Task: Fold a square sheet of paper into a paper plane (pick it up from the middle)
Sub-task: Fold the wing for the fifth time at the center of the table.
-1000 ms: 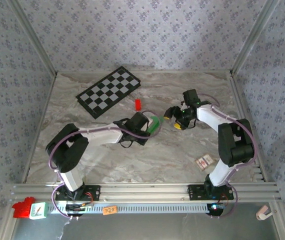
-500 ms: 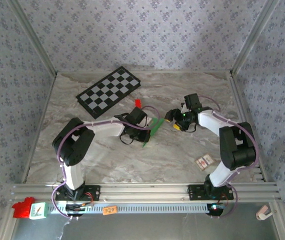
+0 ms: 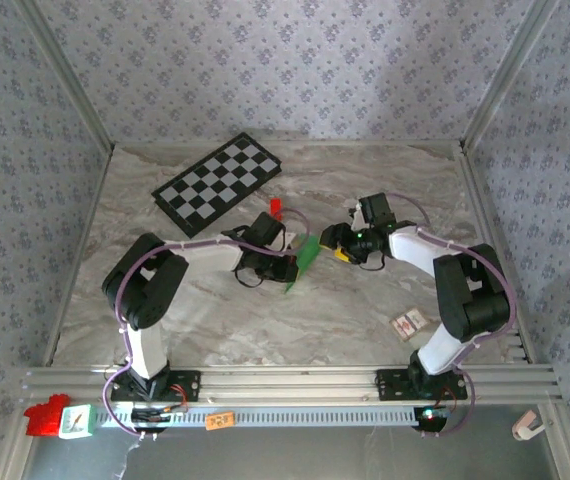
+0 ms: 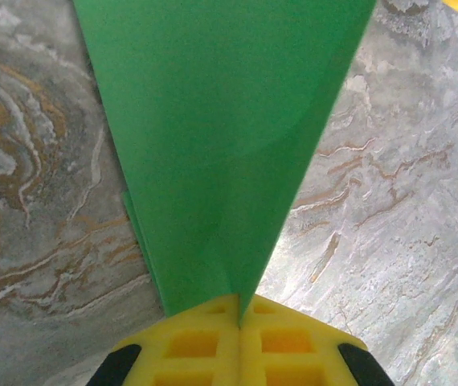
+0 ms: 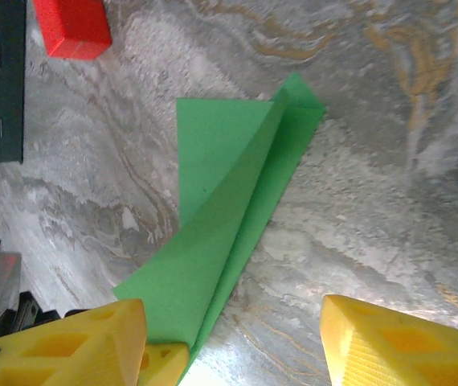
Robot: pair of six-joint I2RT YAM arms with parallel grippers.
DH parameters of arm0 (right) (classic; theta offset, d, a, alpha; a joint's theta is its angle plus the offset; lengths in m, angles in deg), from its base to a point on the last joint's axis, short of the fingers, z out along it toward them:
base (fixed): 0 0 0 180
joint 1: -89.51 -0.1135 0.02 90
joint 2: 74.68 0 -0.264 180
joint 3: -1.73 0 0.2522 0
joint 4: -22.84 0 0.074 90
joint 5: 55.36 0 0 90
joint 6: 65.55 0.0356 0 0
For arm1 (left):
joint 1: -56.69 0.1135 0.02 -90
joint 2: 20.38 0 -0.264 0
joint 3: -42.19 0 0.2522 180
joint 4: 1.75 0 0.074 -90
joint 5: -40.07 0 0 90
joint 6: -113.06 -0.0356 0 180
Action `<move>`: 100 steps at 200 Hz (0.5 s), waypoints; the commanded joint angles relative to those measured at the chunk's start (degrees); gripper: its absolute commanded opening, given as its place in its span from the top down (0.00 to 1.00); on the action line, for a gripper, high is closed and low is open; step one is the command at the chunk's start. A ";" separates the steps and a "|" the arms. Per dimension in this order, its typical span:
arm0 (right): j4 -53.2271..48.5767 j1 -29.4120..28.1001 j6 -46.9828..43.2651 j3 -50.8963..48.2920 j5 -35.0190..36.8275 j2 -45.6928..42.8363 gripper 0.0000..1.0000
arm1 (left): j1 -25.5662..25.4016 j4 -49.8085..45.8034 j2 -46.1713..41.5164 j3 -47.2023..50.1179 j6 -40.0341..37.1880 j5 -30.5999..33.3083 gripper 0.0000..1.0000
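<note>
The left gripper (image 4: 239,342) is clamped shut on the narrow end of the paper plane (image 4: 221,145), its 2 yellow pads meeting at the centre crease, probably to steady the dart over the marble table (image 3: 365,320). The right gripper (image 5: 233,342) faces it with jaws apart (holding nothing), likely lining up to take a wing. The red block (image 5: 72,28) lies beyond.

Showing bright green folded paper (image 5: 229,233), a red block (image 5: 72,28), a black-and-white checkered board (image 3: 217,183), grey swirly marble worktop (image 3: 265,320).
</note>
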State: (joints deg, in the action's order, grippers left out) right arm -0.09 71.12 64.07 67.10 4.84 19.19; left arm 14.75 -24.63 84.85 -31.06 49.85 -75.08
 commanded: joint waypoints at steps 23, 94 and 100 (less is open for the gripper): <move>-1.86 -2.58 -3.14 0.68 1.79 1.70 0.39 | 1.07 5.89 0.99 2.39 3.55 -4.94 1.00; -3.82 -5.53 -6.83 3.70 2.68 6.24 0.38 | 1.77 10.03 2.05 4.94 5.28 -6.55 1.00; -3.73 -5.60 -6.83 3.93 2.64 6.58 0.38 | 1.78 10.24 2.23 5.08 5.36 -6.58 1.00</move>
State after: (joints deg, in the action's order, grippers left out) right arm -2.21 65.96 59.08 68.98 6.87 24.32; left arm 16.09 -16.98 85.92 -27.10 54.20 -79.78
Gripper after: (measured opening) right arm 0.615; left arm 0.051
